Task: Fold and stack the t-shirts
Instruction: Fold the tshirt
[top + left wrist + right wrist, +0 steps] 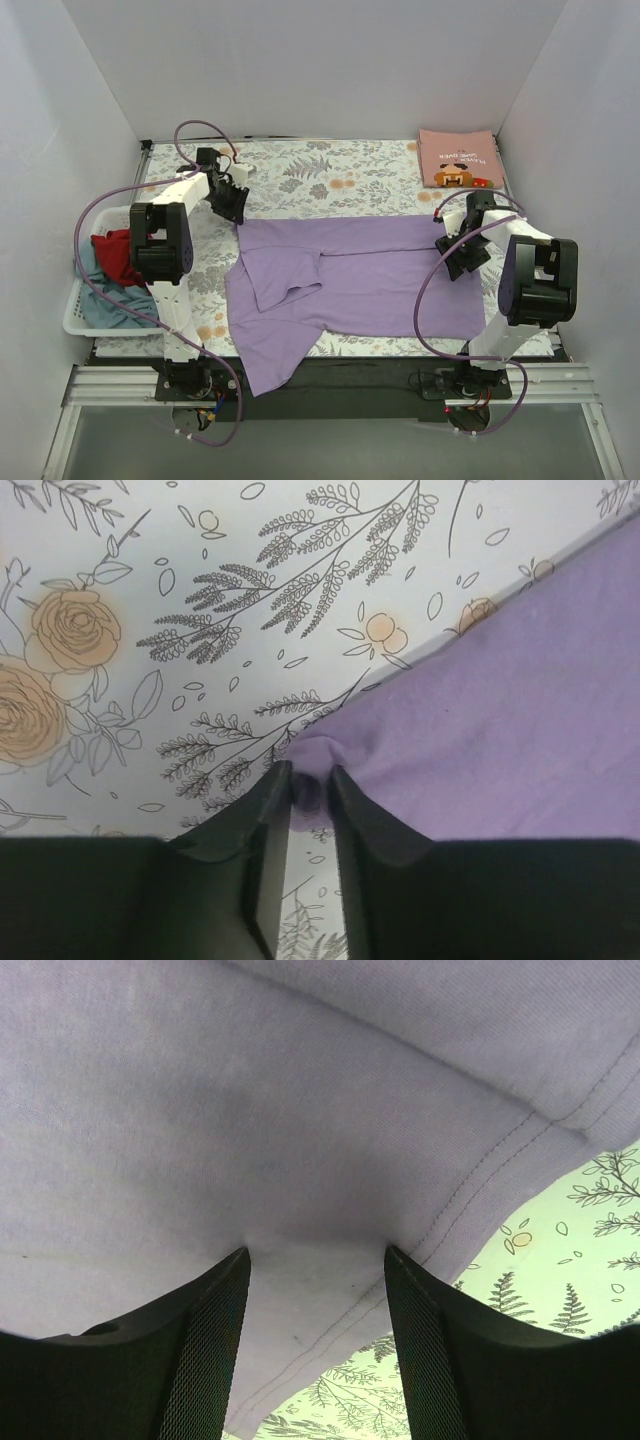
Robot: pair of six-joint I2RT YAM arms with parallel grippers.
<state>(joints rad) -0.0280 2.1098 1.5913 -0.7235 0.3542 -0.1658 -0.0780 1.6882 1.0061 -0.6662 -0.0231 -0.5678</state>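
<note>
At left pincer (310,776), lavender t-shirt (500,710) corner pinched — basket (72,318) tees (118,256) half-hidden.

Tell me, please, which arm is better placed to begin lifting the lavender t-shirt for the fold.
Left, probably: the left arm's fingers stand narrow around a far-left corner of the lavender t-shirt, almost gripping. The right arm's fingers straddle the hem but stand wide apart, so they must close first.

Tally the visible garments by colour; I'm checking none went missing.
Lavender-purple t-shirt, spread out: 1
Salmon-pink t-shirt, folded, far right corner: 1
Red garment in the basket: 1
Grey-blue garment in the basket: 1
Total: 4
</note>
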